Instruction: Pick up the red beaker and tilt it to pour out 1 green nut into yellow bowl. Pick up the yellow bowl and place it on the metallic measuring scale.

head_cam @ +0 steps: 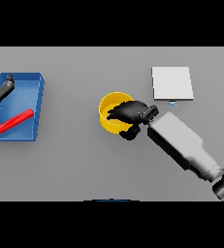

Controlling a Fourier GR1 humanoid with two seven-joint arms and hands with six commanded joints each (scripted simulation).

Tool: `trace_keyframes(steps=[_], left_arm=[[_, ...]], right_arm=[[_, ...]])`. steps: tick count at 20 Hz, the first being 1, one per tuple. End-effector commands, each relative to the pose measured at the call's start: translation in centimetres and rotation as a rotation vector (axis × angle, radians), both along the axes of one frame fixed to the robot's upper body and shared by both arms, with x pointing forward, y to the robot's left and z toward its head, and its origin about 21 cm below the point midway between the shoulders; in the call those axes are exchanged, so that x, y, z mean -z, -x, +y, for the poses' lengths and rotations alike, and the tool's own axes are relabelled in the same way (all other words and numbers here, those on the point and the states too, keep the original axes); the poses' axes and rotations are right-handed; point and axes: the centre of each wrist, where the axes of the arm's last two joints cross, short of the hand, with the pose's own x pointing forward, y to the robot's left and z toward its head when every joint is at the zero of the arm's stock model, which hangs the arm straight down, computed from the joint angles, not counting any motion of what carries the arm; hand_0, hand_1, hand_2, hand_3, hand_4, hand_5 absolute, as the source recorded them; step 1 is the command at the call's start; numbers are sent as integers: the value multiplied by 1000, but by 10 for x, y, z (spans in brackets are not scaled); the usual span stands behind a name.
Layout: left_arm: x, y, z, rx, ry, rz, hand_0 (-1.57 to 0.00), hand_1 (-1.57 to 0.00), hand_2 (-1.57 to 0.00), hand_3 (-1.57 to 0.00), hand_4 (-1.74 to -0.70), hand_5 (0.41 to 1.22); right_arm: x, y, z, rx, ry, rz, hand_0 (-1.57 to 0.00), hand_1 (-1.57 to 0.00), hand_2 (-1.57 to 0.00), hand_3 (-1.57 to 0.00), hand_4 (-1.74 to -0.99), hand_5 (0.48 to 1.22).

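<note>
Curling our right hand (129,114) around the yellow bowl's (108,110) near-right rim, we see the metallic measuring scale (171,83) lying just beyond, toward the tabletop's far right edge.

The grey table (74,164) carries a blue tray (38,87) at the left, a yellow bowl (108,104) near the middle and a flat metallic scale (171,83) at the right; the bowl's right side is partly hidden, perhaps resting flat.
</note>
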Motion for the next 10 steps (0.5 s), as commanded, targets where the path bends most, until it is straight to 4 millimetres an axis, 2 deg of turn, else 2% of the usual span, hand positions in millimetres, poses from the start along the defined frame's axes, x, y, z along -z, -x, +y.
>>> trace_keyframes(steps=[1,3,4,6,8,10], left_arm=[[2,0,-1,-5,-2,1,1,1,1,1,-752,701],[0,-2,2,-11,1,2,1,1,1,1,-755,703],[1,-1,1,-8,1,6,1,1,1,1,-755,704],[4,1,-2,-9,-6,3,1,1,1,1,-756,701],[-1,0,-1,-8,-8,-4,1,1,1,1,-751,698],[-3,1,-3,6,-13,-9,1,1,1,1,-747,692]], right_arm=[[1,1,1,-9,2,-1,-161,-135,-147,-182,-1321,839],[-1,1,-1,-19,-15,10,-669,-652,-614,-309,-1394,976],[-2,1,-3,-25,-14,24,-849,-836,-806,-399,-1463,1025],[-3,1,-4,-32,-10,41,-1109,-1100,-1081,-706,-1557,1096],[-4,1,-5,-34,-5,51,-1275,-1270,-1176,-1007,-1623,1141],[-4,2,-6,-31,-5,43,-1382,-1378,-1234,-1210,-1666,1170]])
